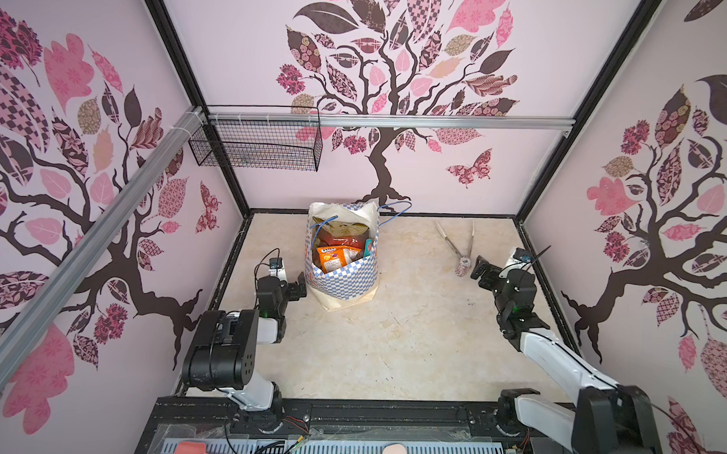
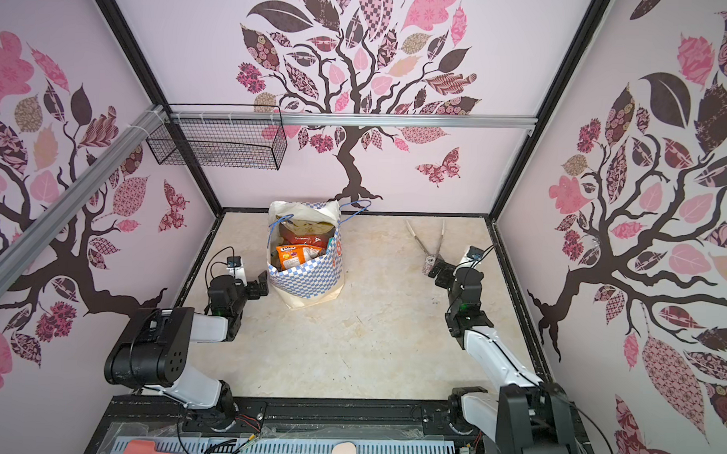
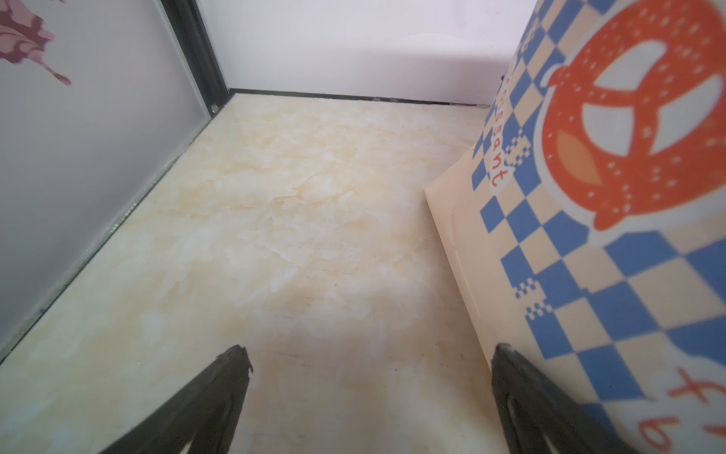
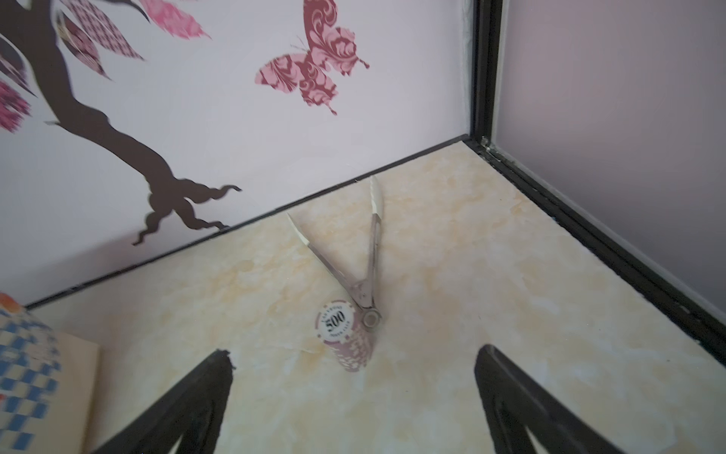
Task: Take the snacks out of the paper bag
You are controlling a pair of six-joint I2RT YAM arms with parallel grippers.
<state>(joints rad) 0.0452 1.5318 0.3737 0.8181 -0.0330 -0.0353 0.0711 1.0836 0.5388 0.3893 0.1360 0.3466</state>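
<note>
Both jaws wide open, empty. Packets [image 1: 338, 256] in bag [image 1: 343, 283] look light, crinkly, slippery; pinch orange one's top seam.

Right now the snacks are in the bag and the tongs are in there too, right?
Not quite. The snacks are in the bag, but the tongs lie on the table, apart from it, as both top views show.
</note>
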